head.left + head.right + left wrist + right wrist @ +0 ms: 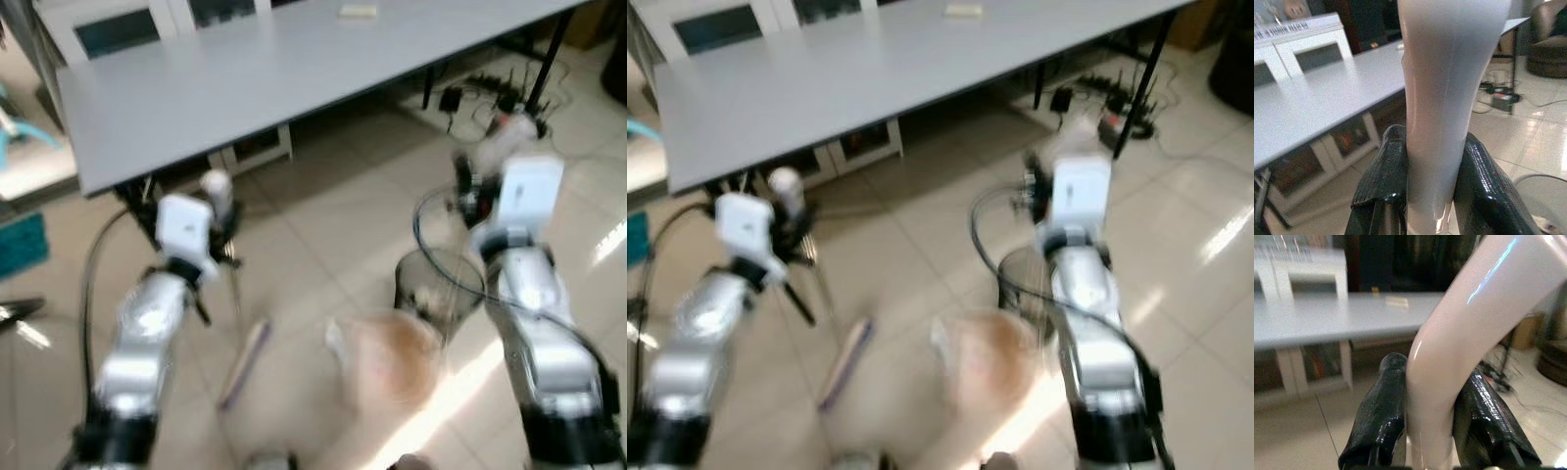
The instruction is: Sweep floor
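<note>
Gripping a pale broom handle [1449,98], my left gripper [1432,191] shows both black fingers pressed to the shaft in its wrist view; my right gripper [1432,431] clamps a curved white dustpan handle [1474,328]. The blurred head views add the broom head [245,362] lying lengthwise on the beige tile floor [323,215], the tan dustpan [436,284] beside it, and a grey table [265,69] ahead.

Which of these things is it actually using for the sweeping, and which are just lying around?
In use: broom, held by left gripper; white handle, held by right gripper; tan dustpan on the floor.
Lying about: grey table; cables under it; small pale item on it.
</note>
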